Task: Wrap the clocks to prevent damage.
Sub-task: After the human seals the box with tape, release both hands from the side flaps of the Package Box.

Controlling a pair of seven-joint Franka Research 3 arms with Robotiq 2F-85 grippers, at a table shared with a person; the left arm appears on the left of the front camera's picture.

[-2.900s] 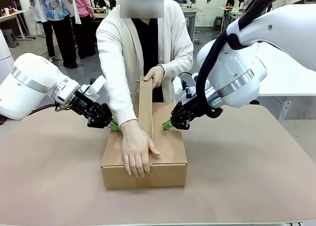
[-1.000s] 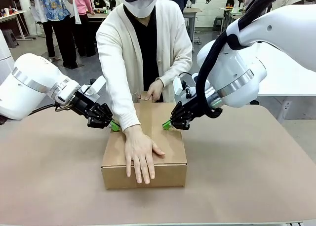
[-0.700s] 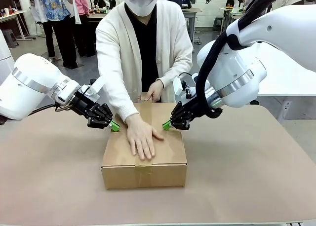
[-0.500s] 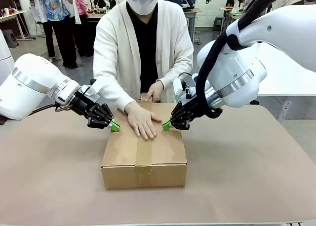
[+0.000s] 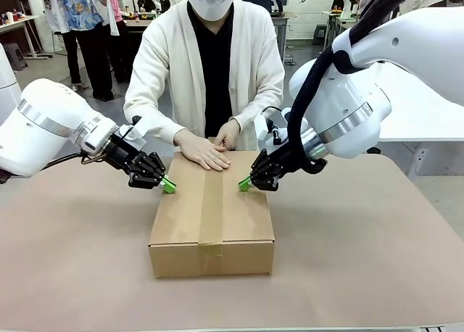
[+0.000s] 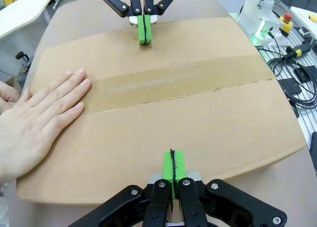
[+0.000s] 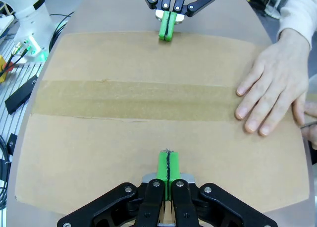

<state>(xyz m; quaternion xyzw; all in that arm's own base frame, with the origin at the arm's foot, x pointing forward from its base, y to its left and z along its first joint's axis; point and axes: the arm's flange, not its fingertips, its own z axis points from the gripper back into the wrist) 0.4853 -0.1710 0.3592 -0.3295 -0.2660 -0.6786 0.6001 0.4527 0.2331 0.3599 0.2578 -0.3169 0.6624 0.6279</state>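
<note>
Carton (image 5: 212,216), brown cardboard, one, centre of counter (image 5: 362,259); flaps down, a strip of brown tape (image 5: 211,209) along the top seam. The strip's long axis runs 12 to 6 in the front view, from the person's edge over the near edge and a little way down the front face. Clocks: none visible; judged to be inside the sealed carton, contents hidden. Left pincer (image 5: 167,185): at the carton's 9 o'clock edge toward the far corner, green pads pressed together on nothing, tips resting on or just above the flap; contact cannot be told. Right pincer (image 5: 244,183): opposite, on the flap at about 2 o'clock from the carton's centre, pads likewise pressed together, empty. The two pincers face each other across the tape, crosswise to its axis; in the left wrist view the strip lies between own tips (image 6: 173,166) and the other arm's. Person's hands: one (image 5: 204,152) flat on the tape's far end at 12 o'clock, the other (image 5: 228,135) just behind it at the carton's far edge. Both hands are nearer the tape than either pincer. Judgement: each flap lies directly under its pincer, so any further holding-down calls for a straight downward press, no reach.
</note>
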